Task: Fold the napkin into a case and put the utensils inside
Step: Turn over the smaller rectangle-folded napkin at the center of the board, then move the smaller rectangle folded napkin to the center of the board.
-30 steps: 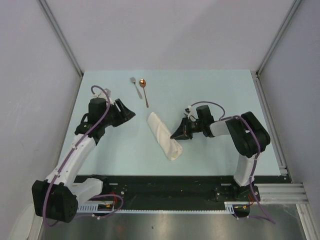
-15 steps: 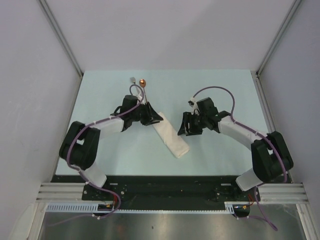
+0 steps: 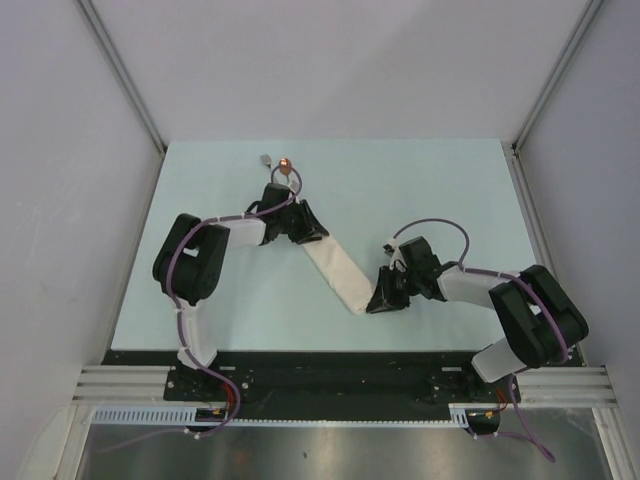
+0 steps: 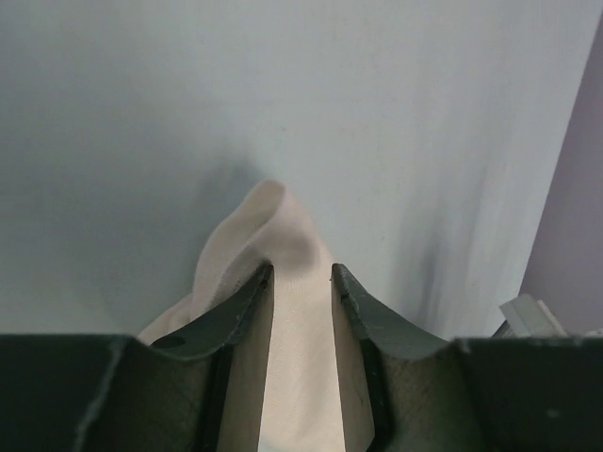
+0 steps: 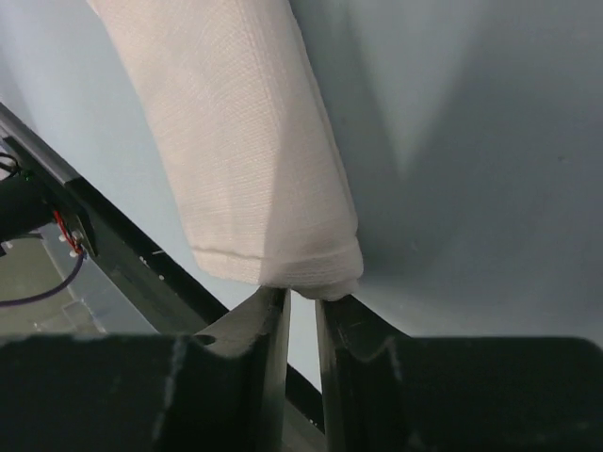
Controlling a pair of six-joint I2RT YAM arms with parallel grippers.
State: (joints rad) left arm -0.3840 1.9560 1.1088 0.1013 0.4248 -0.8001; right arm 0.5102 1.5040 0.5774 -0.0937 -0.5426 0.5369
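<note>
The napkin (image 3: 338,272), folded into a narrow cream case, lies slanted across the middle of the table. My left gripper (image 3: 312,233) is at its far, upper-left end. In the left wrist view the cloth (image 4: 283,226) fills the gap between the jaws of that gripper (image 4: 301,270), which is opening around it. My right gripper (image 3: 377,300) is at the near, lower-right end. There its jaws (image 5: 301,297) stand almost together and nip the hem of the cloth (image 5: 245,141) at their very tips. The fork (image 3: 266,160) and the copper-bowled spoon (image 3: 285,164) lie at the far side; the left arm's cable hides their handles.
The pale blue table (image 3: 450,190) is walled by grey panels with metal posts at the sides. A black base rail (image 3: 320,370) runs along the near edge, just beyond the napkin's lower end, and shows in the right wrist view (image 5: 113,245).
The left arm swung in from the left to the strip's far end and narrowed its jaws around it. The right gripper dropped from the strip's middle to its near end, opening wide and then narrowing.
</note>
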